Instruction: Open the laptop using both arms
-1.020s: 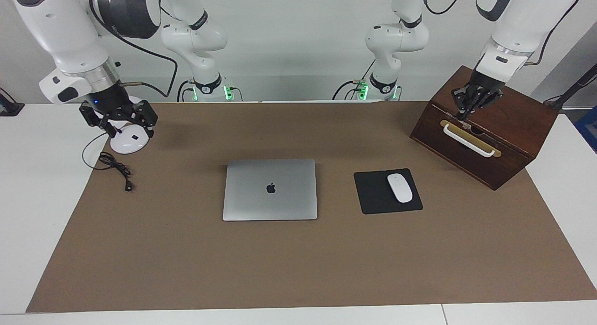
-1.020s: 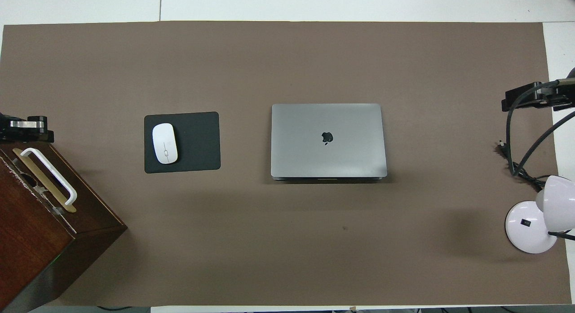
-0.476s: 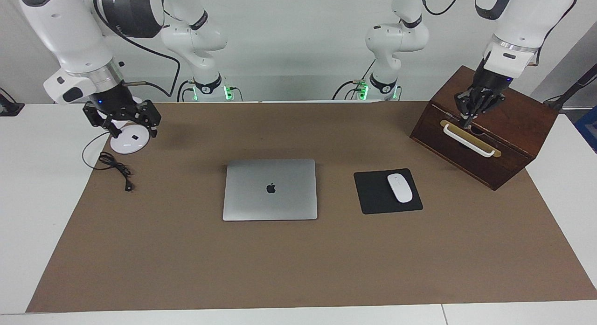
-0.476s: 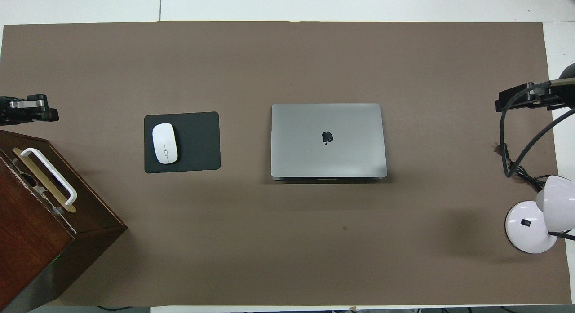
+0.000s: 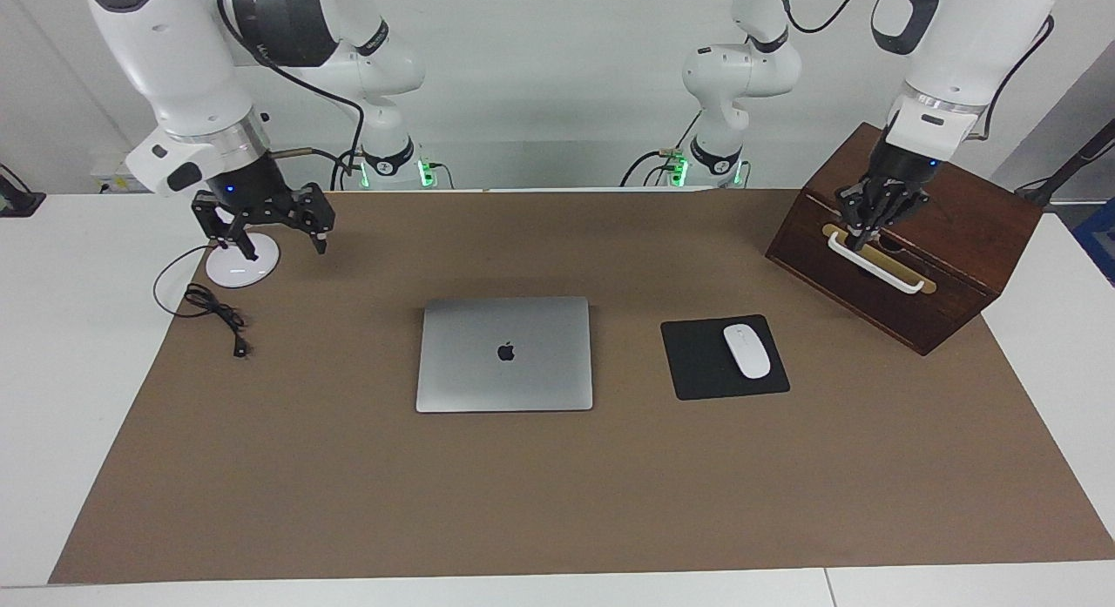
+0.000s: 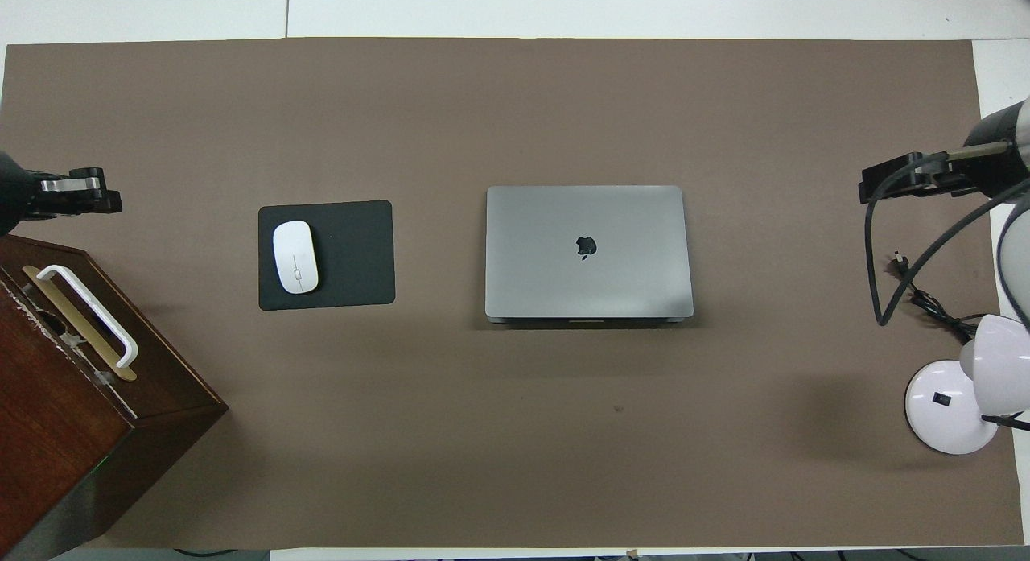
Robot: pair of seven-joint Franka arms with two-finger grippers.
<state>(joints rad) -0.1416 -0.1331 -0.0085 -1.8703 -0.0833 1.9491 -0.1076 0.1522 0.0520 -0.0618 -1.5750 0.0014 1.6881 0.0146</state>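
You've got the laptop shut flat mid-mat beside the mouse pad, lid untouched, since the left gripper, clenched empty, hangs over the wooden box & right gripper, splayed wide, by the lamp base.

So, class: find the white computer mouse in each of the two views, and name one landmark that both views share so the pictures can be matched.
Facing view: the white mouse lies on the black mouse pad, at the right of the closed laptop.
Overhead view: the white mouse lies on the black mouse pad, at the left of the laptop.
Shared landmark: the laptop, with the wooden box at the mouse's end of the table.
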